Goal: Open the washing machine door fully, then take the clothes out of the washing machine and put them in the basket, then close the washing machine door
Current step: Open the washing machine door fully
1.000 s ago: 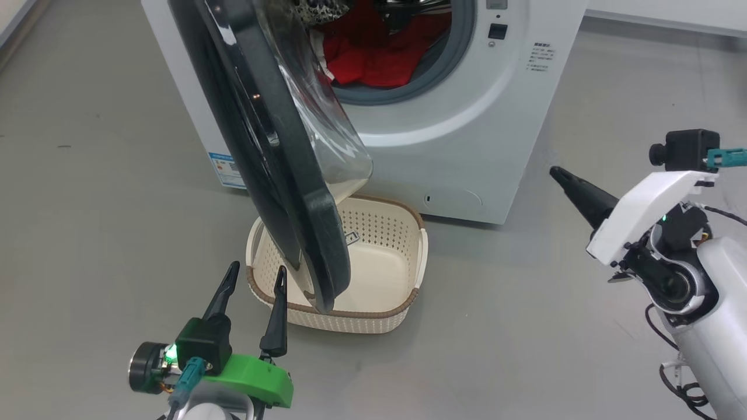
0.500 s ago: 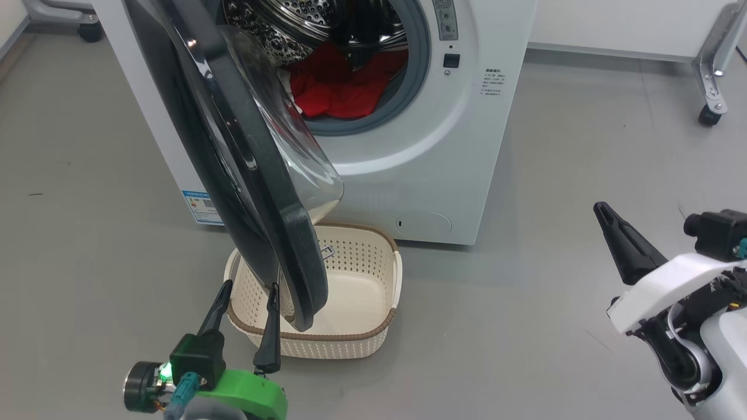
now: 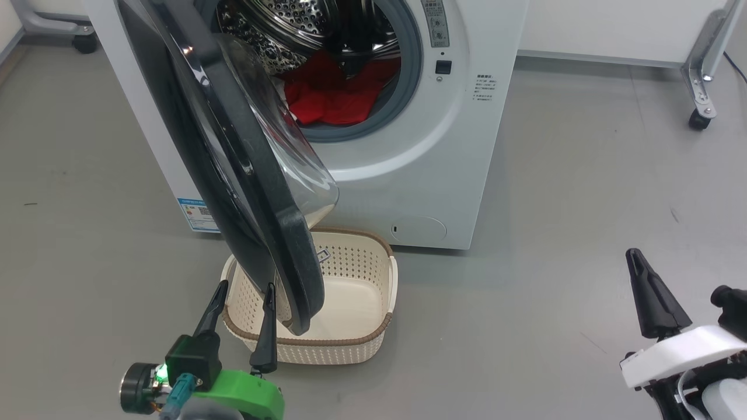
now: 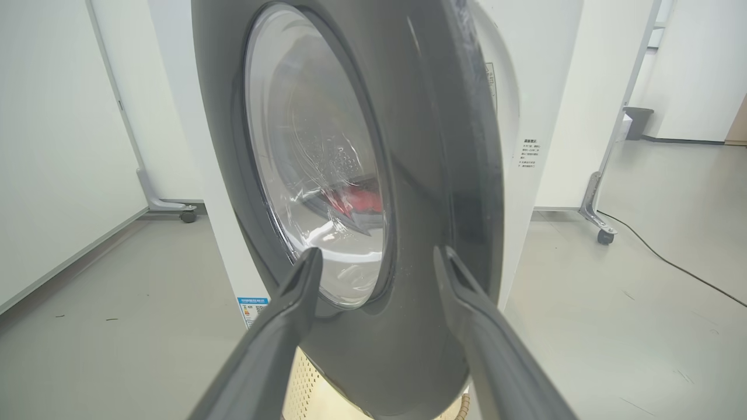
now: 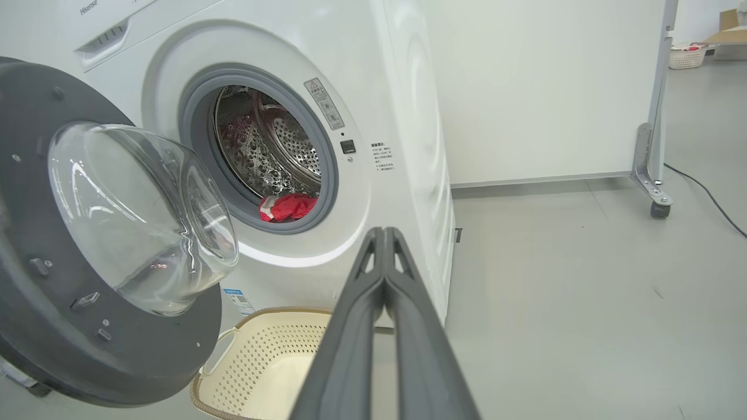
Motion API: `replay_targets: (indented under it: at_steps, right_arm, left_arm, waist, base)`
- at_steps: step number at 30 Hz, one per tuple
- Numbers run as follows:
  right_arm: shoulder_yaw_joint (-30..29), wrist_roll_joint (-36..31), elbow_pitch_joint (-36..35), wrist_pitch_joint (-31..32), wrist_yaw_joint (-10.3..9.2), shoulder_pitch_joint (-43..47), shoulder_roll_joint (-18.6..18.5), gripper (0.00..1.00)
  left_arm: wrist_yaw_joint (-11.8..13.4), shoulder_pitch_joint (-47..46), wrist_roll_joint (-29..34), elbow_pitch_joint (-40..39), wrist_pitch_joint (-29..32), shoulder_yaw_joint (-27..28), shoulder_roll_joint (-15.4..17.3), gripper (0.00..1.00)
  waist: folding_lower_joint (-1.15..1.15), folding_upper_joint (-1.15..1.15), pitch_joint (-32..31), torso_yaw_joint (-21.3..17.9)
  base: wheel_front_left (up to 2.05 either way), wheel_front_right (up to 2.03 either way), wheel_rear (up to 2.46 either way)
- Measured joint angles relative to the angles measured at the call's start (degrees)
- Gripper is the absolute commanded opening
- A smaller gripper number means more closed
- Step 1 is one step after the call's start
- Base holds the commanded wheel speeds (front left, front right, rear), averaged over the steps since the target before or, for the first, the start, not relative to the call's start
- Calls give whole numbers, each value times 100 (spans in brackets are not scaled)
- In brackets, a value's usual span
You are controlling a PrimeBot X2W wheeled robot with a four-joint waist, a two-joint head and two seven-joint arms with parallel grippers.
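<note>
Door-opening step is in hand: left end effector (image 3: 246,286) is sitting wide open and empty at 7 o'clock in the head view, fingers pointing at the lower rim of the washing machine door (image 3: 245,175), contact unclear. The door is hanging part-swung over the basket (image 3: 391,280) on the floor. Next move, I'd say, is pushing it toward 9 o'clock. The clothes (image 3: 332,99) are lying in the washing machine (image 3: 455,163) at 12 o'clock, and the right end effector (image 3: 633,256) is idling pinched shut, empty, at 4 o'clock.
</note>
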Motion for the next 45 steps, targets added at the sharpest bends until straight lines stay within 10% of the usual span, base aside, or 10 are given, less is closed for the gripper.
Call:
replay_targets:
  at_steps: [2, 3, 45]
  right_arm:
    - [-2, -30, -7, -15, -42, 142, 56, 85]
    - [9, -87, -11, -23, -47, 195, 64, 100]
    - [-439, -900, -527, -115, -208, 703, 459, 100]
  left_arm:
    - [0, 0, 0, -12, 0, 3, 0, 100]
    - [0, 0, 0, -24, 0, 9, 0, 100]
    - [0, 65, 12, -91, 0, 89, -1, 100]
  waist:
    - [0, 0, 5, -1]
    - [0, 0, 7, -3]
    - [0, 0, 94, -193]
  base:
    - [0, 0, 0]
    - [0, 0, 0]
    - [0, 0, 0]
